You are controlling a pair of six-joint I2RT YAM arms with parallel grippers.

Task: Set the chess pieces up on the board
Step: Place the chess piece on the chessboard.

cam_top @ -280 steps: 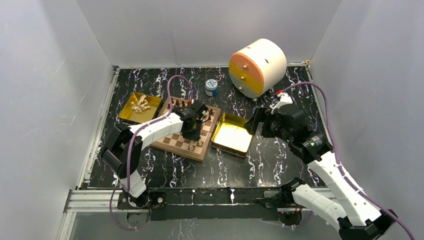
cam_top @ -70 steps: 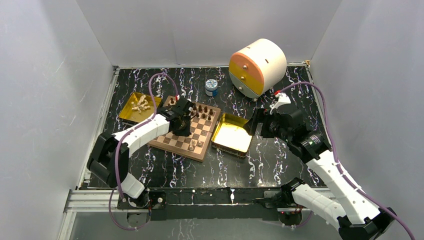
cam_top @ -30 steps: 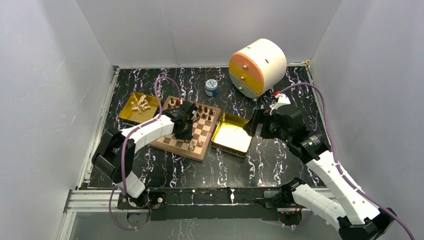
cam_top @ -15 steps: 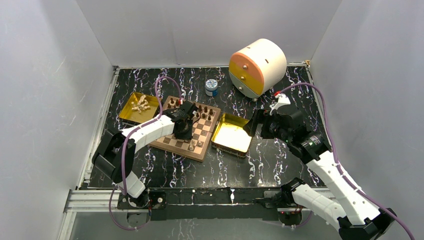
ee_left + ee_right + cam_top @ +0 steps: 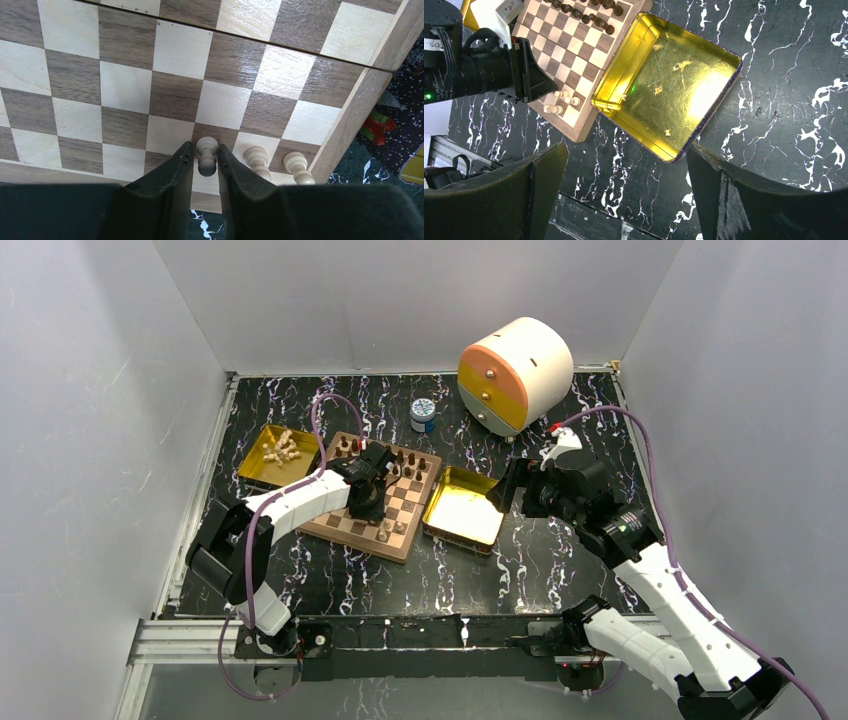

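top / left pincer [image 5: 368,508]: down on the board [image 5: 402,502], toward its near side; its own body hides the tips here.
top / board fill: dark pieces [image 5: 405,458] on the far rows; a few pale pieces [image 5: 388,530] by the near rim; more pale ones heaped in the left tray [image 5: 262,472].
top / right pincer [image 5: 505,490]: off the board, beyond the gold tray [image 5: 465,515], well apart from every piece.
top / nearer arm: left, clearly.
left wrist / left pincer [image 5: 205,148]: fingers [image 5: 175,172] closed in on a pale pawn [image 5: 207,156]. Pads look to touch both sides, so I read it as clamped on the pawn.
left wrist / pawn axis: upright, running along the fingers. It sits over the rows next to the near rim; can't tell if the foot is on the wood.
left wrist / neighbours: two pale pieces [image 5: 257,160] just beside it on the gold-tray side, between the pawn and the rim [image 5: 350,125]. The nearer one is close to the outer finger.
left wrist / next move (judgement): part the jaws only slightly, then go straight up along the pawn's axis. Drift toward the tray side would knock the neighbour.
right wrist / right pincer [image 5: 626,150]: jaws wide apart, nothing between, hanging over the counter [image 5: 774,125] and the gold tray's near edge.
right wrist / bearing: the board lies off to one side past the tray; the left pincer is right at the pale group.
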